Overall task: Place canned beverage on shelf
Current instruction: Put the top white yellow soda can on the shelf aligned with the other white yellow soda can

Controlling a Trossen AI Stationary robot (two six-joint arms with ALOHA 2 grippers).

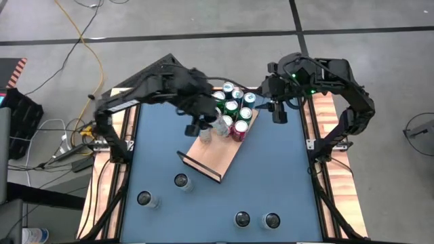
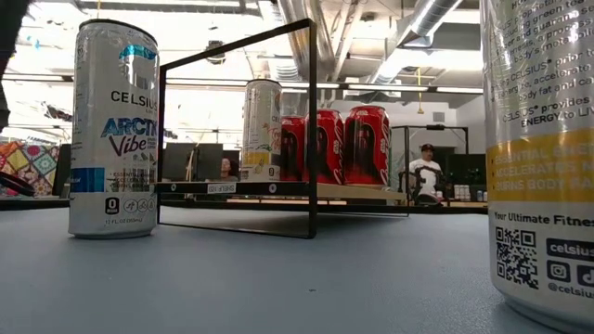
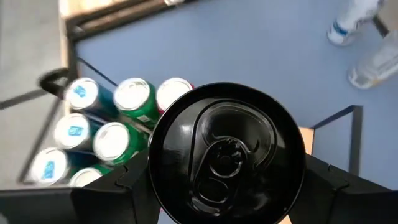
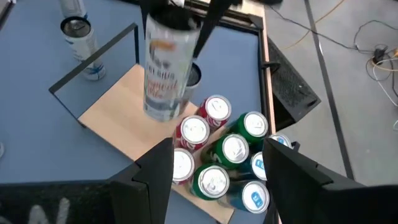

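Left tool (image 1: 204, 126): dark two-finger unit, closed around a tall slim white can (image 4: 166, 68). Its arm reaches in from 9 o'clock, elbow raised, wrist bent down over the shelf (image 1: 218, 157). In the left wrist view the can's black lid with pull tab fills the frame between the fingers (image 3: 124, 186). Whether the can's base touches the board cannot be told from above; in the low view a white can stands upright on the board beside the red ones.

Right tool (image 1: 278, 112): dark, matte, fingers apart and holding nothing. It hangs at the 3 o'clock side of the can cluster, its arm folded back toward 3 o'clock.

Shelf: flat rectangular light-wood board, dark lip, thin black wire rail, lying askew at the middle of the blue surface (image 1: 285, 176).

Packed cans (image 1: 234, 108): red, green and blue cylinders with silver lids, set close together at the 1 o'clock end of the board. The held can sits just at their 7 o'clock edge.

Loose cans: four upright on the surface toward 6 o'clock, one (image 1: 180, 181) just off the shelf's lip, one (image 1: 144, 198) at 8 o'clock, two (image 1: 243, 219) near the edge. Labels unreadable from above.

Low view: one near can cut off at the right edge.
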